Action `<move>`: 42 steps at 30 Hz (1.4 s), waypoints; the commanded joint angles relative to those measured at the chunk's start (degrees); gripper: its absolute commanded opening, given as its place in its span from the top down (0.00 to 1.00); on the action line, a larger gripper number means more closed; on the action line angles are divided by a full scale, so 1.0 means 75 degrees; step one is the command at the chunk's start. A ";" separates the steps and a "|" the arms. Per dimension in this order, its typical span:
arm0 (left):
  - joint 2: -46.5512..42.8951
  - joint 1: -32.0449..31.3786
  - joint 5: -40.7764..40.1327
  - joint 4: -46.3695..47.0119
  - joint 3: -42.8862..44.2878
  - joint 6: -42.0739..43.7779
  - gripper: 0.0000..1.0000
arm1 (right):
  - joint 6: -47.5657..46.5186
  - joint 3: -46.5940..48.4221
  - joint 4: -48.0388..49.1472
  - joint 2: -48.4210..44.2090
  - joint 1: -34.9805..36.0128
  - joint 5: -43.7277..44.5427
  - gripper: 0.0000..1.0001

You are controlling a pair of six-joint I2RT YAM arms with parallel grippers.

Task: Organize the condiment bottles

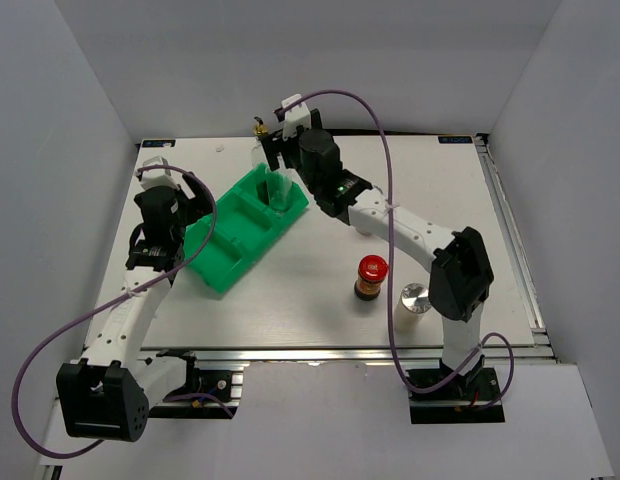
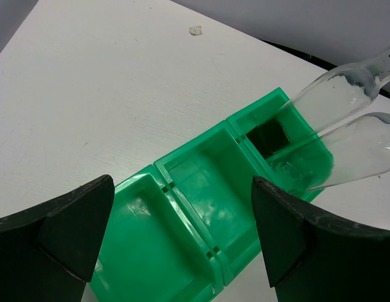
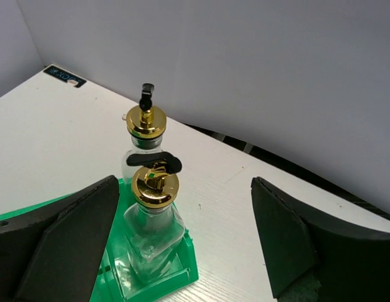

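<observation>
Two clear glass bottles with gold pourers stand upright at the far end of the green tray point(image 1: 240, 240). The nearer bottle point(image 3: 154, 217) sits in the end compartment. The farther bottle point(image 3: 143, 135) is right behind it, inside or just past the far wall, I cannot tell. My right gripper point(image 3: 183, 189) is open above them, the nearer bottle free by its left finger. My left gripper point(image 2: 181, 189) hangs open over the tray's bare middle compartments, both bottles point(image 2: 349, 119) at its upper right. A red-lidded dark jar point(image 1: 371, 277) and a silver-capped shaker point(image 1: 415, 297) stand on the table.
The right arm point(image 1: 410, 230) stretches diagonally from its base over the table's middle. A small pale container point(image 1: 364, 229) shows partly beneath it. White walls close in the table on three sides. A metal rail runs along the near edge point(image 1: 340, 352).
</observation>
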 commanded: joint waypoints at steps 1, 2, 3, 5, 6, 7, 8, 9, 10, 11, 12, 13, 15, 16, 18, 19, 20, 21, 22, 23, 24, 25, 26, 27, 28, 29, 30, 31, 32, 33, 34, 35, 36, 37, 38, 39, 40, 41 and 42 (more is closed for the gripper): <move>-0.0228 0.0019 -0.0080 -0.0056 -0.0009 -0.0074 0.02 | -0.0276 0.0411 -0.0456 -0.0584 0.0009 -0.0548 0.11; -0.0228 0.0019 -0.0104 -0.0056 -0.0009 -0.0086 0.02 | -0.0323 0.0493 -0.0527 -0.0748 0.0009 -0.0724 0.11; -0.0205 0.0019 -0.0162 -0.0067 0.0002 -0.0109 0.02 | -0.0370 0.0621 -0.0667 -0.0796 0.0009 -0.1015 0.11; -0.0147 0.0019 -0.0233 -0.0137 0.0061 -0.0109 0.02 | -0.0382 0.1205 -0.1227 -0.0901 0.0009 -0.1193 0.11; -0.0123 0.0019 -0.0268 -0.0172 0.0073 -0.0133 0.02 | -0.0440 0.1336 -0.1358 -0.0948 -0.0003 -0.1310 0.11; -0.0123 0.0019 -0.0338 -0.0231 0.0085 -0.0121 0.02 | -0.0441 0.1361 -0.1441 -0.1157 -0.0003 -0.1276 0.11; -0.0123 0.0019 -0.0408 -0.0278 0.0108 -0.0110 0.02 | -0.0452 0.1268 -0.1453 -0.1322 -0.0015 -0.1195 0.11; -0.0146 0.0019 -0.0479 -0.0301 0.0131 -0.0121 0.02 | -0.0499 0.1151 -0.1453 -0.1486 -0.0026 -0.1032 0.11; -0.0158 0.0007 -0.0560 -0.0383 0.0143 -0.0133 0.02 | -0.0581 0.0999 -0.1477 -0.1847 -0.0050 -0.0914 0.11; -0.0204 0.0019 -0.0631 -0.0430 0.0178 -0.0156 0.02 | -0.0570 0.0673 -0.1616 -0.2060 -0.0085 -0.0762 0.11; -0.0228 0.0019 -0.0620 -0.0477 0.0225 -0.0179 0.02 | -0.0547 0.0472 -0.1710 -0.2259 -0.0189 -0.0424 0.11; -0.0251 0.0019 -0.0573 -0.0524 0.0248 -0.0261 0.02 | -0.0349 0.0238 -0.1804 -0.2737 -0.0295 -0.0247 0.11; -0.0287 -0.0039 -0.0141 -0.0478 0.0260 -0.0460 0.02 | 0.0014 -0.0838 -0.2097 -0.3324 -0.0715 0.0176 0.11; -0.0275 -0.0086 0.0011 -0.0396 0.0249 -0.0542 0.02 | 0.0248 -0.1364 -0.2063 -0.4035 -0.0915 0.0177 0.11; -0.0112 -0.0273 0.0292 -0.0372 0.0237 -0.0799 0.02 | 0.0869 -0.3278 -0.1482 -0.4870 -0.1627 -0.0115 0.11; -0.0030 -0.0390 0.0410 -0.0453 0.0237 -0.0859 0.02 | 0.1104 -0.3918 -0.1326 -0.5721 -0.1899 -0.0174 0.11; 0.0041 -0.0554 0.0458 -0.0500 0.0237 -0.0848 0.02 | 0.1837 -0.4493 -0.1255 -0.6147 -0.2180 -0.0221 0.10; 0.0146 -0.0996 0.0273 -0.0559 0.0237 -0.0824 0.02 | 0.2146 -0.5485 -0.1266 -0.6511 -0.2716 -0.0187 0.11; 0.0170 -0.1279 0.0120 -0.0629 0.0260 -0.0813 0.02 | 0.2439 -0.5959 -0.1324 -0.7234 -0.2942 -0.0128 0.10; 0.0228 -0.1885 -0.0137 -0.0630 0.0260 -0.0755 0.02 | 0.2871 -0.6752 -0.1417 -0.7856 -0.3304 0.0000 0.11; 0.0275 -0.2158 -0.0186 -0.0630 0.0295 -0.0754 0.02 | 0.3038 -0.7085 -0.1418 -0.7862 -0.3458 0.0059 0.11; 0.0334 -0.2428 -0.0117 -0.0641 0.0319 -0.0754 0.02 | 0.3190 -0.7344 -0.1581 -0.8315 -0.3588 0.0083 0.11; 0.0392 -0.2639 0.0023 -0.0618 0.0389 -0.0742 0.02 | 0.3320 -0.7555 -0.1722 -0.8494 -0.3705 0.0095 0.11; 0.0463 -0.3082 0.0187 -0.0595 0.0413 -0.0742 0.02 | 0.3541 -0.7719 -0.1851 -0.8588 -0.3868 0.0095 0.10; 0.0614 -0.3365 0.0293 -0.0537 0.0459 -0.0742 0.02 | 0.3625 -0.7976 -0.2235 -0.8763 -0.3928 0.0095 0.11; 0.0697 -0.3612 0.0213 -0.0524 0.0587 -0.0742 0.02 | 0.3660 -0.8118 -0.2331 -0.8834 -0.3952 -0.0009 0.11; 0.0802 -0.4159 0.0119 -0.0524 0.0670 -0.0719 0.02 | 0.3742 -0.8247 -0.2379 -0.8928 -0.3987 -0.0080 0.11; 0.1105 -0.4455 -0.0044 -0.0536 0.0798 -0.0684 0.02 | 0.3789 -0.8515 -0.2379 -0.9103 -0.4010 -0.0150 0.11; 0.1293 -0.4678 -0.0080 -0.0548 0.1066 -0.0637 0.02 | 0.3766 -0.8646 -0.2228 -0.9197 -0.4011 -0.0232 0.11; 0.1493 -0.5098 -0.0034 -0.0548 0.1231 -0.0532 0.02 | 0.3766 -0.8728 -0.2157 -0.9280 -0.4046 -0.0198 0.11; 0.1924 -0.5288 0.0105 -0.0548 0.1395 -0.0485 0.02 | 0.3731 -0.8810 -0.2110 -0.9385 -0.4057 -0.0163 0.11; 0.2149 -0.5429 0.0130 -0.0583 0.1583 -0.0426 0.02 | 0.3719 -0.8799 -0.2168 -0.9398 -0.4081 -0.0093 0.11; 0.2371 -0.5732 0.0142 -0.0653 0.1956 -0.0310 0.02 | 0.3731 -0.8776 -0.2238 -0.9398 -0.4093 -0.0046 0.11; 0.2594 -0.5874 0.0107 -0.0700 0.2145 -0.0251 0.02 | 0.3743 -0.8764 -0.2297 -0.9386 -0.4104 -0.0011 0.11; 0.3037 -0.6154 0.0072 -0.0863 0.2530 -0.0146 0.02 | 0.3778 -0.8787 -0.2390 -0.9374 -0.4128 0.0106 0.11; 0.3262 -0.6273 0.0083 -0.0957 0.2731 -0.0087 0.02 | 0.3778 -0.8822 -0.2426 -0.9374 -0.4140 0.0246 0.11; 0.3461 -0.6402 0.0118 -0.1028 0.2895 -0.0040 0.02 | 0.3824 -0.8858 -0.2449 -0.9374 -0.4151 0.0387 0.11; 0.3637 -0.6519 0.0200 -0.1063 0.3048 -0.0004 0.02 | 0.3894 -0.8916 -0.2484 -0.9386 -0.4175 0.0608 0.11; 0.3941 -0.6729 0.0270 -0.1040 0.3258 0.0066 0.02 | 0.3930 -0.8940 -0.2543 -0.9409 -0.4198 0.0703 0.11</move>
